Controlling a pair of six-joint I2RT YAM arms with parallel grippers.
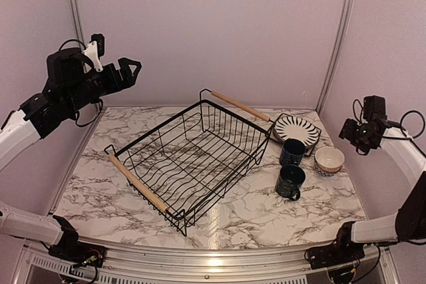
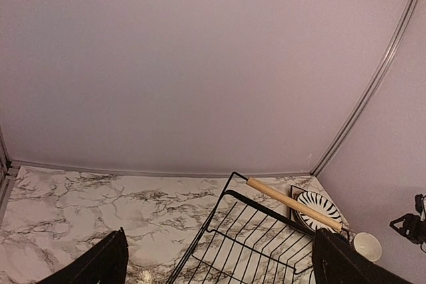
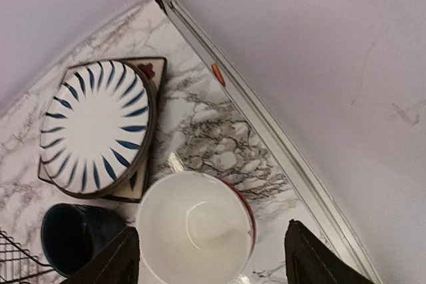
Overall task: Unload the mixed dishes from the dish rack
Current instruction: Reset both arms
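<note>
The black wire dish rack (image 1: 138, 183) with two wooden handles stands in the middle of the marble table, and no dish shows inside it. To its right stand a striped round plate (image 1: 297, 130) on a square plate (image 3: 154, 71), two navy mugs (image 1: 291, 151) (image 1: 291, 181) and a cream bowl (image 1: 329, 160). My left gripper (image 1: 133, 71) is open and empty, raised high at the far left above the rack's left end. My right gripper (image 1: 346, 131) is open and empty, hovering above the bowl (image 3: 193, 227).
The striped plate (image 3: 100, 128) and one mug (image 3: 73, 234) sit close beside the bowl under the right gripper. A metal frame rail (image 3: 266, 124) runs along the table's right edge. In the left wrist view the rack's far handle (image 2: 293, 203) shows.
</note>
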